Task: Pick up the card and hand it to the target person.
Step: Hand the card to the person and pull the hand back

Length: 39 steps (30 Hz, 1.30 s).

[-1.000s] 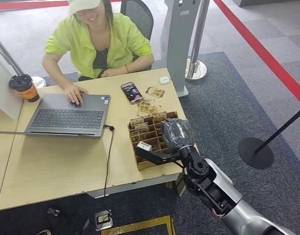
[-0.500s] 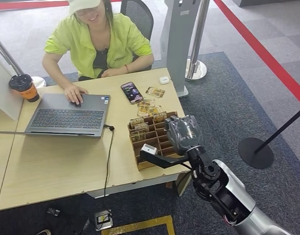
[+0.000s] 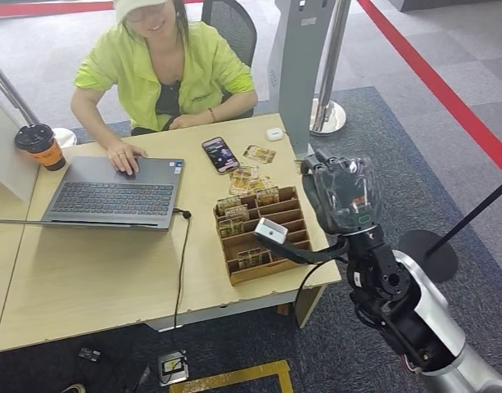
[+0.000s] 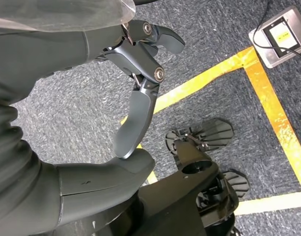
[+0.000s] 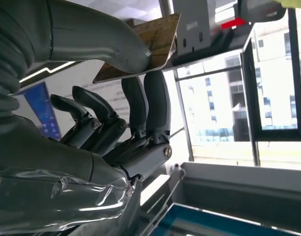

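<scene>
One card [image 5: 149,46] is pinched in the right hand [image 5: 115,98], its thumb pressing on the card's face and the darker fingers [image 5: 156,105] propping it from the other side. In the head view that right hand [image 3: 342,193], wrapped in a clear plastic cover, is raised beside the table's right edge, above and just right of the wooden card tray [image 3: 264,235], with the silver forearm rising from the lower right corner.

On the table [image 3: 100,286] there is one tray, one open laptop [image 3: 115,192], one phone [image 3: 220,154], one small white case [image 3: 274,133] and one paper cup [image 3: 41,146] with a dark lid. The tray's slots hold several more cards, perhaps five or six, though they are too small to count surely; a few loose cards [image 3: 251,168] lie between the tray and the phone.

One person [image 3: 165,70] in a yellow-green jacket sits at the far side, one hand on the laptop.

The left hand [image 4: 104,132] hangs low over dark carpet with yellow floor tape [image 4: 223,73], one finger curled against the thumb with nothing between them.
</scene>
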Each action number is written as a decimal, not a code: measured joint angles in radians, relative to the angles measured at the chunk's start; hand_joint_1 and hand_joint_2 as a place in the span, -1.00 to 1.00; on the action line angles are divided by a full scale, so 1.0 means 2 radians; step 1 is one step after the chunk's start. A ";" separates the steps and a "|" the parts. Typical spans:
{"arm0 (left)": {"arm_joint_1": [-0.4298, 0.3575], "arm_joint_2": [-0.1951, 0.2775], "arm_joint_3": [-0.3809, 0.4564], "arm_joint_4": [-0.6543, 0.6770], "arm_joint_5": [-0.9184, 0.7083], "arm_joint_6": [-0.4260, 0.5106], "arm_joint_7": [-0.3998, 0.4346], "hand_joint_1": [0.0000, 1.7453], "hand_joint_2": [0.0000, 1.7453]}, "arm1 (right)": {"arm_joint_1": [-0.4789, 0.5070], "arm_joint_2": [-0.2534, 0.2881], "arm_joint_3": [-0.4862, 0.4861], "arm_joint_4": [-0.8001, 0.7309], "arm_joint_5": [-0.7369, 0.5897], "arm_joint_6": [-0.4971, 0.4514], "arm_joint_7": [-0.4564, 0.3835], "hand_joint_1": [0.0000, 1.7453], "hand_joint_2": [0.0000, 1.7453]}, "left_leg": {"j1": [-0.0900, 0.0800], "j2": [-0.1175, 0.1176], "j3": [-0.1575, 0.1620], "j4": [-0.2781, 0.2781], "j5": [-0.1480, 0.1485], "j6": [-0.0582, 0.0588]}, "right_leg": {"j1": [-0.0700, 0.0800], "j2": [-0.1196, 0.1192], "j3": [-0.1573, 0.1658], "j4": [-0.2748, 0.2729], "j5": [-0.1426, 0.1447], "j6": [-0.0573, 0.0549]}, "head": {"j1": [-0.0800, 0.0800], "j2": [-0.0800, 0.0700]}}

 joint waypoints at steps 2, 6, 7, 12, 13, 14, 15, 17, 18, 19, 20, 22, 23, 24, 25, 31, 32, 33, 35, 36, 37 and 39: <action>-0.006 -0.001 -0.006 0.000 -0.005 -0.004 0.002 -1.00 1.00 | -0.041 0.024 0.013 0.087 -0.004 -0.023 -0.012 1.00 1.00 | 0.000 0.001 0.000 0.000 0.000 0.000 | 0.000 0.001 0.000 0.000 0.001 0.000 | 0.000 0.000; -0.014 -0.004 -0.014 0.001 -0.012 -0.008 0.010 -1.00 1.00 | -0.114 0.072 0.038 0.236 0.003 -0.059 -0.023 1.00 1.00 | 0.000 0.003 0.001 -0.001 0.000 0.000 | 0.000 0.003 0.000 0.000 0.001 0.000 | 0.000 0.000; -0.016 -0.005 -0.017 0.001 -0.013 -0.008 0.012 -1.00 1.00 | -0.130 0.084 0.044 0.271 0.007 -0.063 -0.022 1.00 1.00 | 0.000 0.004 0.001 -0.001 0.000 0.000 | 0.000 0.004 0.000 0.000 0.002 0.000 | 0.000 0.000; -0.022 -0.007 -0.023 0.002 -0.018 -0.010 0.019 -1.00 1.00 | -0.191 0.141 0.073 0.417 0.029 -0.077 -0.013 1.00 1.00 | 0.000 0.003 0.002 -0.001 0.001 0.000 | 0.000 0.003 0.001 0.000 0.001 0.000 | 0.000 0.000; -0.022 -0.007 -0.024 0.002 -0.018 -0.010 0.019 -1.00 1.00 | -0.202 0.152 0.079 0.445 0.034 -0.078 -0.011 1.00 1.00 | 0.000 0.003 0.002 -0.001 0.001 0.000 | 0.000 0.003 0.001 0.000 0.001 0.000 | 0.000 0.000; -0.022 -0.007 -0.024 0.002 -0.018 -0.010 0.020 -1.00 1.00 | -0.208 0.158 0.082 0.461 0.036 -0.077 -0.009 1.00 1.00 | 0.000 0.003 0.002 -0.002 0.001 0.000 | 0.000 0.003 0.001 0.000 0.001 -0.001 | 0.000 0.000; -0.022 -0.007 -0.024 0.002 -0.018 -0.009 0.020 -1.00 1.00 | -0.216 0.165 0.087 0.481 0.040 -0.075 -0.007 1.00 1.00 | 0.000 0.003 0.002 -0.002 0.001 -0.001 | 0.000 0.003 0.001 0.000 0.001 -0.001 | 0.000 0.000; -0.023 -0.007 -0.026 0.003 -0.019 -0.010 0.022 -1.00 1.00 | -0.228 0.178 0.096 0.514 0.047 -0.071 0.000 1.00 1.00 | 0.000 0.002 0.002 -0.001 0.001 0.000 | 0.000 0.002 0.001 0.000 0.001 -0.001 | 0.000 0.000; -0.023 -0.007 -0.026 0.003 -0.019 -0.009 0.023 -1.00 1.00 | -0.233 0.184 0.101 0.531 0.053 -0.068 0.004 1.00 1.00 | 0.000 0.002 0.001 -0.001 0.000 0.000 | 0.000 0.002 0.001 0.000 0.001 -0.001 | 0.000 0.000; -0.023 -0.007 -0.026 0.003 -0.019 -0.009 0.024 -1.00 1.00 | -0.237 0.188 0.106 0.542 0.057 -0.064 0.007 1.00 1.00 | 0.000 0.001 0.001 -0.001 0.000 0.000 | 0.000 0.002 0.001 0.000 0.001 -0.001 | 0.000 0.000; -0.023 -0.007 -0.026 0.003 -0.018 -0.009 0.024 -1.00 1.00 | -0.240 0.191 0.110 0.551 0.061 -0.060 0.010 1.00 1.00 | 0.000 0.001 0.001 -0.001 0.000 0.000 | 0.000 0.001 0.001 0.000 0.000 -0.001 | 0.000 0.000; -0.023 -0.007 -0.026 0.003 -0.017 -0.008 0.025 -1.00 1.00 | -0.245 0.197 0.118 0.569 0.069 -0.050 0.017 1.00 1.00 | 0.000 0.001 0.001 -0.001 0.000 0.000 | 0.000 0.001 0.001 0.000 0.000 0.000 | 0.000 0.000; -0.023 -0.007 -0.026 0.003 -0.017 -0.008 0.024 -1.00 1.00 | -0.247 0.200 0.121 0.575 0.071 -0.048 0.020 1.00 1.00 | 0.000 0.000 0.001 -0.001 0.000 0.000 | 0.000 0.001 0.001 0.000 0.000 0.000 | 0.000 0.000; -0.023 -0.007 -0.025 0.003 -0.016 -0.007 0.024 -1.00 1.00 | -0.248 0.202 0.123 0.581 0.074 -0.047 0.024 1.00 1.00 | 0.000 0.000 0.001 -0.001 0.001 0.000 | 0.000 0.001 0.001 0.000 0.000 0.000 | 0.000 0.000; -0.023 -0.008 -0.025 0.003 -0.016 -0.007 0.023 -1.00 1.00 | -0.249 0.203 0.127 0.586 0.078 -0.046 0.028 1.00 1.00 | 0.000 0.000 0.001 -0.001 0.001 0.000 | 0.000 0.000 0.001 0.000 0.000 0.000 | 0.000 0.000; -0.021 -0.009 -0.026 0.003 -0.015 -0.005 0.024 -1.00 1.00 | -0.254 0.204 0.149 0.597 0.103 -0.029 0.046 1.00 1.00 | 0.000 -0.001 0.000 -0.001 0.001 0.000 | 0.000 -0.001 0.001 0.000 0.000 0.000 | 0.000 0.000; -0.021 -0.010 -0.025 0.003 -0.014 -0.004 0.024 -1.00 1.00 | -0.253 0.203 0.150 0.597 0.104 -0.028 0.048 1.00 1.00 | 0.000 -0.001 0.000 -0.001 0.001 0.000 | 0.000 -0.001 0.001 0.000 0.000 0.000 | 0.000 0.000; -0.020 -0.010 -0.025 0.003 -0.013 -0.003 0.024 -1.00 1.00 | -0.252 0.203 0.151 0.597 0.104 -0.028 0.048 1.00 1.00 | 0.000 -0.001 0.000 -0.001 0.001 0.000 | 0.000 -0.001 0.001 0.000 0.000 0.000 | 0.000 0.000; -0.019 -0.010 -0.023 0.003 -0.011 -0.002 0.025 -1.00 1.00 | -0.251 0.201 0.150 0.595 0.102 -0.030 0.046 1.00 1.00 | 0.000 -0.002 0.000 -0.001 0.001 0.000 | 0.000 -0.001 0.001 0.000 0.000 0.000 | 0.000 0.000; -0.018 -0.010 -0.023 0.003 -0.011 -0.001 0.025 -1.00 1.00 | -0.250 0.201 0.150 0.594 0.101 -0.032 0.044 1.00 1.00 | 0.000 -0.002 0.000 -0.001 0.001 0.000 | 0.000 -0.001 0.001 0.000 0.000 0.000 | 0.000 0.000; -0.017 -0.010 -0.023 0.003 -0.011 -0.001 0.025 -1.00 1.00 | -0.249 0.201 0.149 0.593 0.099 -0.034 0.042 1.00 1.00 | 0.000 -0.002 0.000 -0.001 0.001 0.000 | 0.000 -0.001 0.001 0.000 0.000 0.000 | 0.000 0.000; -0.015 -0.010 -0.022 0.003 -0.008 0.000 0.024 -1.00 1.00 | -0.248 0.202 0.147 0.591 0.092 -0.036 0.035 0.57 1.00 | 0.000 -0.002 0.000 0.000 0.001 0.000 | 0.000 -0.001 0.001 0.000 0.000 0.000 | 0.000 0.000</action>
